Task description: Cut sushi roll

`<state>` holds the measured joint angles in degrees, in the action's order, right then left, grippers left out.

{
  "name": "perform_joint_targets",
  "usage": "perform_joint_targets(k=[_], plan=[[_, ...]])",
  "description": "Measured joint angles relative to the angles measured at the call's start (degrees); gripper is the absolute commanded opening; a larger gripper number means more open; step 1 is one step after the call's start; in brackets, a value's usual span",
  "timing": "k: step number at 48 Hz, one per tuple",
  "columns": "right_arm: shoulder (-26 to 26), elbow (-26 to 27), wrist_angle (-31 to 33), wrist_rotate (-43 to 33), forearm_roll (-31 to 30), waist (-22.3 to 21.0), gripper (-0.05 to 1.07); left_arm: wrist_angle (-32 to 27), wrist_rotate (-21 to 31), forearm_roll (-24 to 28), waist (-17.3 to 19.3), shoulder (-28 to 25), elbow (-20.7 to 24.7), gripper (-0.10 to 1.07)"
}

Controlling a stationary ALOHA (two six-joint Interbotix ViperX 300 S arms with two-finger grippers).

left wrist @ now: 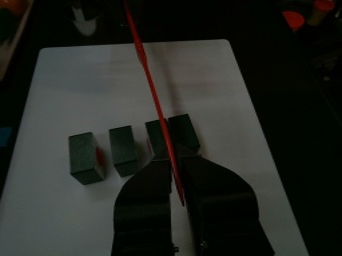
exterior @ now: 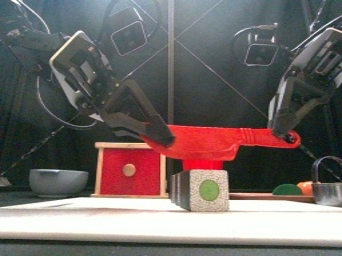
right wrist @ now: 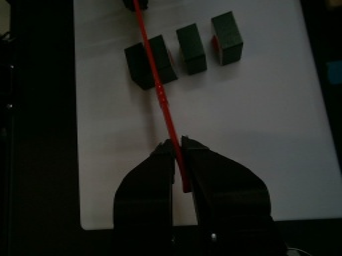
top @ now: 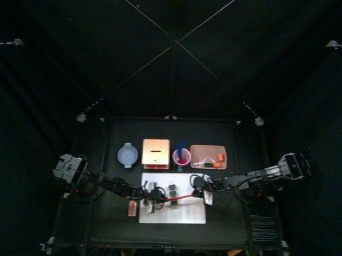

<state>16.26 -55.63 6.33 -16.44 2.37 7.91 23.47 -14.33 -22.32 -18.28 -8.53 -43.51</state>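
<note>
The sushi roll lies on the white board (left wrist: 254,120) as four short dark pieces in a row (left wrist: 123,146) (right wrist: 191,47). In the front view the nearest piece (exterior: 205,190) shows a green centre. A red knife (exterior: 214,142) is held level just over that piece, and from the wrists its blade is a thin red line (left wrist: 150,70) (right wrist: 163,95) crossing an end piece (left wrist: 182,133). My left gripper (left wrist: 177,168) (exterior: 151,130) is shut on one end of the knife. My right gripper (right wrist: 178,150) (exterior: 286,134) is shut on its other end.
Behind the board stand a grey bowl (exterior: 58,181) (top: 127,153), a red box (exterior: 130,168) (top: 156,153) and an orange tray (top: 209,155). Small green and orange items (exterior: 297,188) lie at the right. Black table (left wrist: 301,90) borders the board.
</note>
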Motion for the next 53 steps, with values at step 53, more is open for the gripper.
perform_joint_targets(k=[53], plan=[[-8.61, 1.41, -0.18, -0.09, 2.55, 1.58, 0.44, -2.90, 0.18, -0.44, -1.14, -7.73, 2.99, 0.40]])
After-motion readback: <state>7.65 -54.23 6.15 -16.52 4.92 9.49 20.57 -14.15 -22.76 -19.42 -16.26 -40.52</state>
